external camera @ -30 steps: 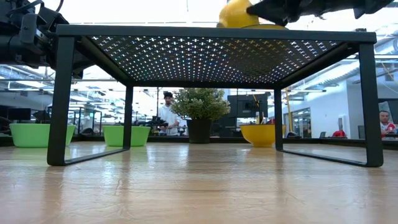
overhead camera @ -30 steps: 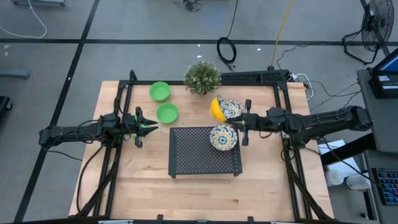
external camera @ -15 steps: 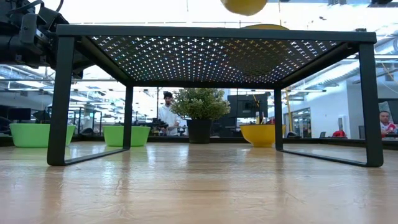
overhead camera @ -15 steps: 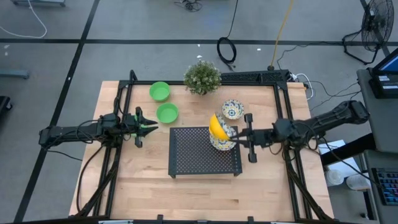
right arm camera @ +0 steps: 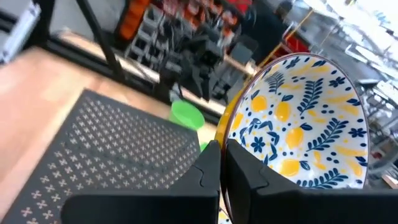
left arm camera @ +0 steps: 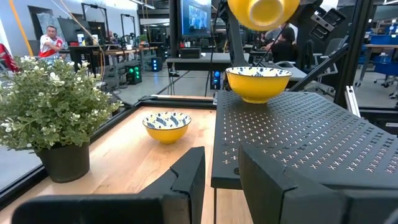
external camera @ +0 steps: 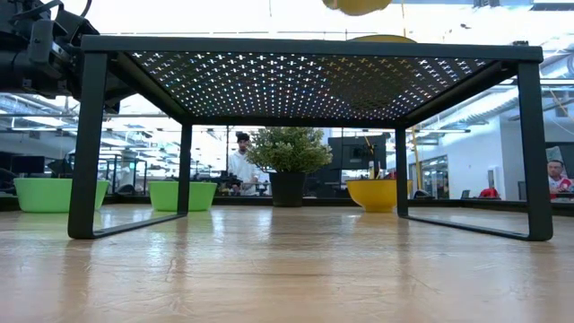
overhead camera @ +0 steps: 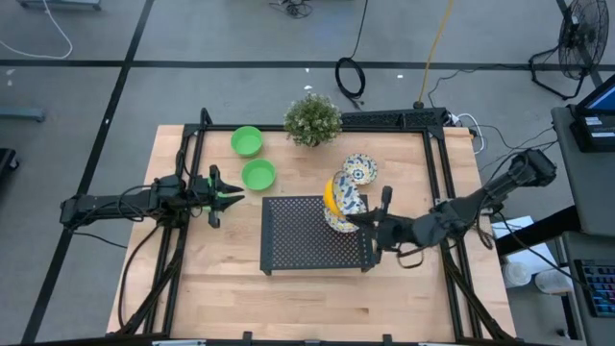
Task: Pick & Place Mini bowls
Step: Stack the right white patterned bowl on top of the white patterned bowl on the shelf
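While clamped on a rim, right gripper (overhead camera: 357, 217): holds a tilted patterned bowl (overhead camera: 333, 194) above the black rack (overhead camera: 303, 240), frame centre.
Second patterned bowl (overhead camera: 342, 221): on the rack's upper-right corner.
Third patterned bowl (overhead camera: 359, 170): on the table above the rack.
Green bowls (overhead camera: 258, 174): upper left of the rack.
Left gripper (overhead camera: 227, 195): centre left, fingers slightly apart, empty.

The high view looks straight down on the whole table (overhead camera: 221, 279). The low view sits at tabletop height, facing level under the rack (external camera: 305, 54) into the room. Each wrist view looks forward past its own fingers; both share the rack ahead.
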Action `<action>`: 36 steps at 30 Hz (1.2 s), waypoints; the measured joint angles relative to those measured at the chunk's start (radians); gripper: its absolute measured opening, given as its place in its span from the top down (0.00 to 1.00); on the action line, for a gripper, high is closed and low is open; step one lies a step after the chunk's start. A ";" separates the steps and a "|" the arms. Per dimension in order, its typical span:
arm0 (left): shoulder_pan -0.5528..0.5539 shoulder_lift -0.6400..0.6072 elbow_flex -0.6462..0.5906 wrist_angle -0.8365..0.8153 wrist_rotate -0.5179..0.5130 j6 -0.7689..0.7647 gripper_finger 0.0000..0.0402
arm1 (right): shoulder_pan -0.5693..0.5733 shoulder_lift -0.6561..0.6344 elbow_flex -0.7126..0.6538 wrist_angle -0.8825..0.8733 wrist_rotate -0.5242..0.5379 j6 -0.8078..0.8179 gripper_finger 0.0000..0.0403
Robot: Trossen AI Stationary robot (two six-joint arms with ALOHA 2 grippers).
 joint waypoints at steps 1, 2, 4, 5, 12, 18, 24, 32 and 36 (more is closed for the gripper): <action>0.000 0.000 0.000 0.000 0.000 0.000 0.75 | 0.000 0.015 0.027 -0.038 0.004 0.009 1.00; 0.000 0.000 0.000 0.000 0.000 0.000 0.75 | 0.000 0.029 0.056 -0.076 0.003 0.016 1.00; 0.000 0.000 0.000 0.000 0.000 0.000 0.75 | -0.003 0.057 0.125 -0.137 0.002 0.020 1.00; 0.000 0.000 0.000 0.000 0.000 0.000 0.75 | -0.007 0.069 0.160 -0.168 0.002 0.021 1.00; 0.000 0.000 0.000 0.000 0.000 0.000 0.75 | -0.045 0.140 0.401 -0.416 0.000 0.048 1.00; 0.000 0.000 0.000 0.000 0.000 0.000 0.75 | -0.109 0.183 0.535 -0.664 -0.085 0.187 1.00; 0.000 0.000 0.000 0.000 0.000 0.000 0.75 | -0.146 0.193 0.538 -0.790 -0.241 0.282 1.00; 0.000 0.000 0.000 0.000 0.000 0.000 0.75 | -0.161 0.192 0.597 -0.874 -0.256 0.326 1.00; 0.000 0.000 0.000 0.000 0.000 0.000 0.75 | -0.159 0.217 0.645 -0.918 -0.268 0.331 1.00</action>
